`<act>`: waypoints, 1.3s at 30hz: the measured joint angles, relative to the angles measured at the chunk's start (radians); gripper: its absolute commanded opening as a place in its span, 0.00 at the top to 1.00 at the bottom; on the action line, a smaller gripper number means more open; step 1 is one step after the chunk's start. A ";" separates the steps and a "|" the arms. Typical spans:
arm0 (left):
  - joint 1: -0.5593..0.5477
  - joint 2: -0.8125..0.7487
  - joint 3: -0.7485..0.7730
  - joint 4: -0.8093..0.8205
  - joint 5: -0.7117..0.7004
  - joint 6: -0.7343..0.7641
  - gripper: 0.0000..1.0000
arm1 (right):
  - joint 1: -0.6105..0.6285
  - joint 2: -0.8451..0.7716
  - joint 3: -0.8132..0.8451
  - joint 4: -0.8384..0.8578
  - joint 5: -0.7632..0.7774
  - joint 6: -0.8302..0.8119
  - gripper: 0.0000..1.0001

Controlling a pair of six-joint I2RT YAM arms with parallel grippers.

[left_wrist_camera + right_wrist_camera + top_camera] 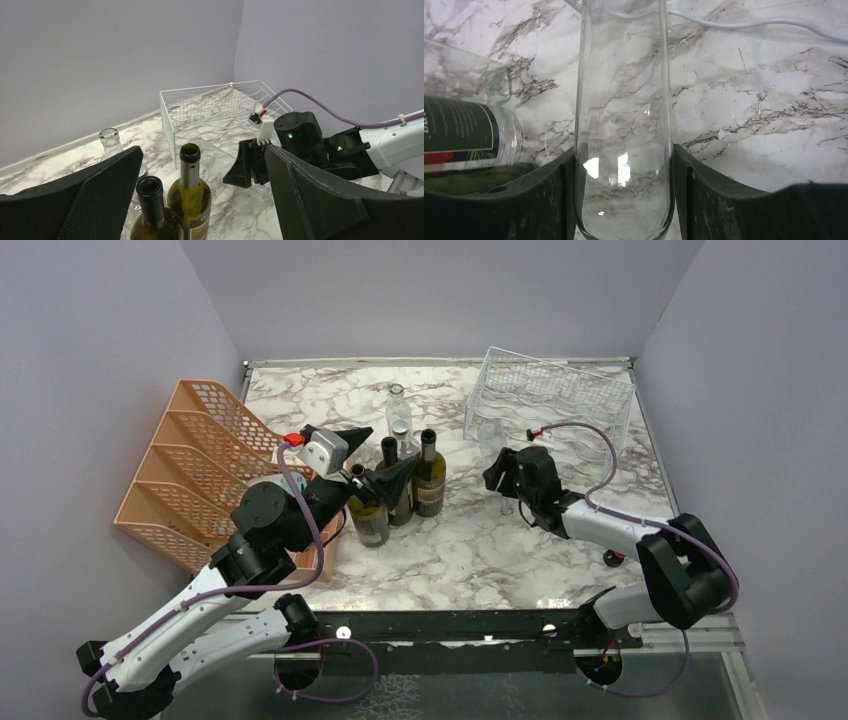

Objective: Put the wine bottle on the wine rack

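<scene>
Right wrist view is showing the right gripper (624, 160) clamping a clear glass wine bottle (624, 90), its long axis running forward toward the silvery-white wire wine rack (552, 400) just beyond.

On the marbled bench (470, 540) the left claw (368, 455) is spread wide above and short of the dark necks in a tight group of upright bottles (429, 475). An orange mesh organizer (195, 465) stands just beside that arm at the bench's left edge. The right claw (505, 480) points left at a slant just in front of the wire wine rack (548, 400) at the far right, and a faint bit of clear glass, seemingly a wine bottle (506, 504), shows at its tip.
</scene>
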 measured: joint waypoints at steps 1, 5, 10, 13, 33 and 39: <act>0.000 0.000 -0.001 0.000 0.000 0.000 0.01 | 0.000 0.019 0.006 0.013 0.013 0.008 0.99; 0.000 0.000 -0.007 0.000 0.000 0.001 0.01 | 0.000 0.076 0.021 0.080 0.045 0.020 0.99; 0.000 0.000 -0.013 0.000 -0.001 0.004 0.01 | 0.000 0.172 0.084 0.148 0.080 0.031 0.99; 0.000 -0.001 -0.016 0.002 -0.002 0.008 0.01 | 0.000 0.227 0.130 0.175 0.105 0.052 0.99; 0.000 0.052 -0.016 -0.002 -0.003 0.018 0.01 | 0.000 0.482 0.369 0.241 0.280 0.110 0.78; 0.000 0.052 -0.016 -0.002 -0.003 0.018 0.01 | 0.000 0.525 0.433 0.193 0.323 0.136 0.66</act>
